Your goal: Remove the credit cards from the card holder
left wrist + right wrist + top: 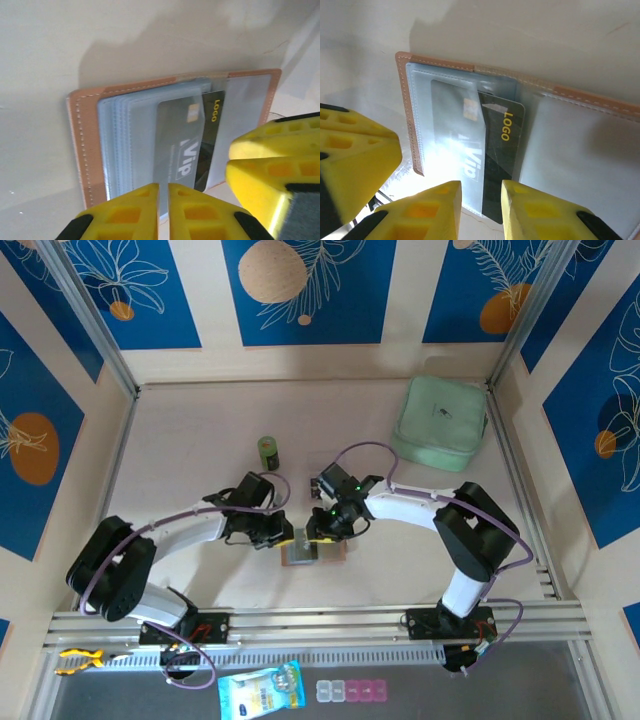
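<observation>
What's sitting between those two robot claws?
The open card holder lies between the left gripper and the right gripper, both tips at its edge. The top view shows this.

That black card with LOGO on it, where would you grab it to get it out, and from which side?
Probably by the end away from its print. There the black card slants out of the card holder, between the open fingers of the right pincer. Come from that open edge, pinch the thin end, pull lengthwise.
</observation>
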You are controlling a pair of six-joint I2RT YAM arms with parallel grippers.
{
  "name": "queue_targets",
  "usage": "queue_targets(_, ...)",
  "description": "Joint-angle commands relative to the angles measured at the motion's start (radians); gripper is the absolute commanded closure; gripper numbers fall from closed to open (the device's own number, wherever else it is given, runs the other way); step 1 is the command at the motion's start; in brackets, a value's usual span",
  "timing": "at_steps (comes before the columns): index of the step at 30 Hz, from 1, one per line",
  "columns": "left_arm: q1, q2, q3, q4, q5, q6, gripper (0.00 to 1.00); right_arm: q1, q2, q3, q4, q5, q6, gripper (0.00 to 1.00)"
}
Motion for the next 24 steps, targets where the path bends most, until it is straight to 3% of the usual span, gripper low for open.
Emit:
queue_targets(1, -0.023, 0.023, 0.032, -0.015, 0.007, 0.009, 0.89, -0.011, -0.031, -0.023, 0.029, -0.058, 0.017, 0.71)
queue_targets(24, -0.033, 0.121, -0.016, -0.006, -0.010, 0.015, 0.98, -0.075, 0.003, -0.139, 0.185, -0.178, 0.067, 0.71)
